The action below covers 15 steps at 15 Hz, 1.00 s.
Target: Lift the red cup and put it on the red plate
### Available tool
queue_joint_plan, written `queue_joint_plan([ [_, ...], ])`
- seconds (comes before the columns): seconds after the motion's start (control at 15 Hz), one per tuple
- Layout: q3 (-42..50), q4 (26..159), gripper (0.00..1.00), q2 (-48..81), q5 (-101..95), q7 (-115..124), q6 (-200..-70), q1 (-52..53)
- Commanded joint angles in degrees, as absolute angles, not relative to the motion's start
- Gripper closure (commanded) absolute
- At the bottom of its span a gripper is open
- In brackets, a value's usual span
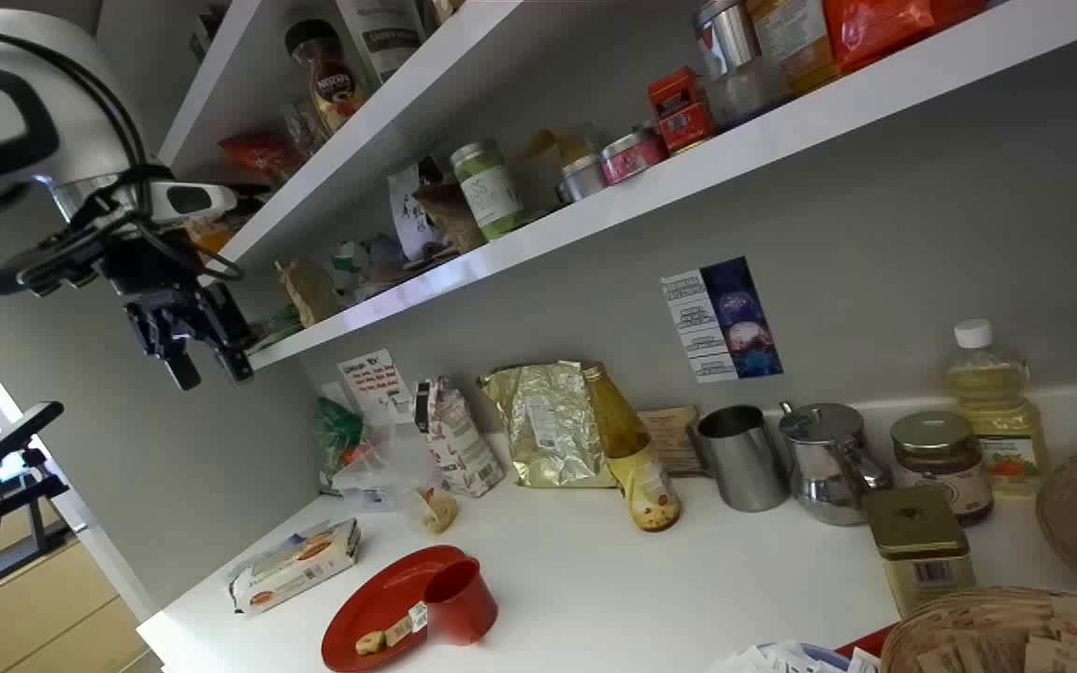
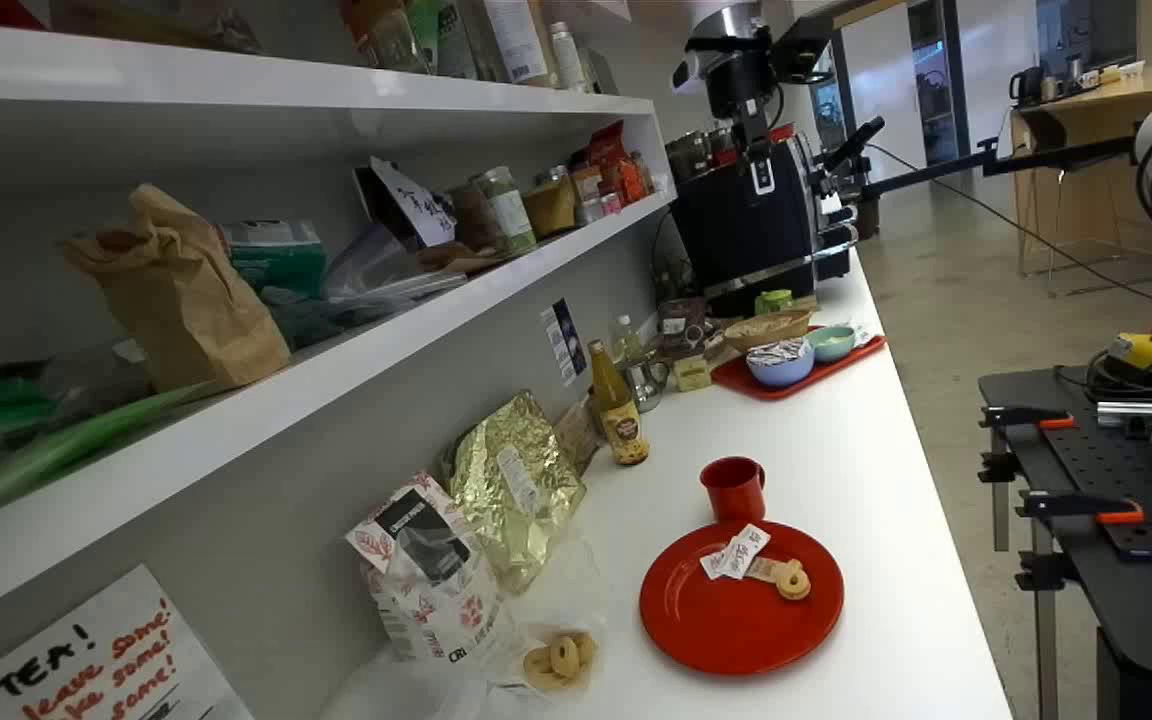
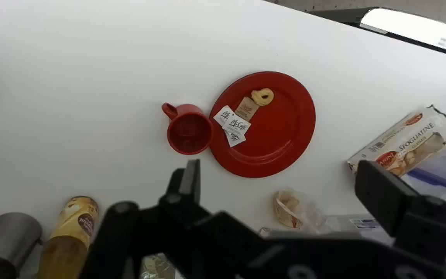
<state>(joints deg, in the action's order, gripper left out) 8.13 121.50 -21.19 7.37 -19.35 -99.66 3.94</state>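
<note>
Currently: red cup [image 3: 189, 133] upright on surface [image 3: 91, 85], touching or just beside red plate [image 3: 285, 120] (can't tell), handle [image 3: 170, 111] facing away. Pincer [image 3: 279, 176] well above plate height, 2 fingers [image 3: 194, 180] apart, gripping nothing; cup lies well below it.

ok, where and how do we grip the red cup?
From straight above, probably: pinch the red cup by its rim, on the side away from the red plate, clear of the handle. The cup stands upright, mouth up, and the plate crowds its other side.
</note>
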Motion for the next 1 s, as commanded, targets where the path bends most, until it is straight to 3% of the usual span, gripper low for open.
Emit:
queue_joint_plan([
  [0.0,7.14,121.37,0.00,-21.10,7.73,-19.66,-99.54,2.76],
  [0.93,7.15,117.75,0.00,-16.42,9.58,-19.05,-99.55,2.95],
])
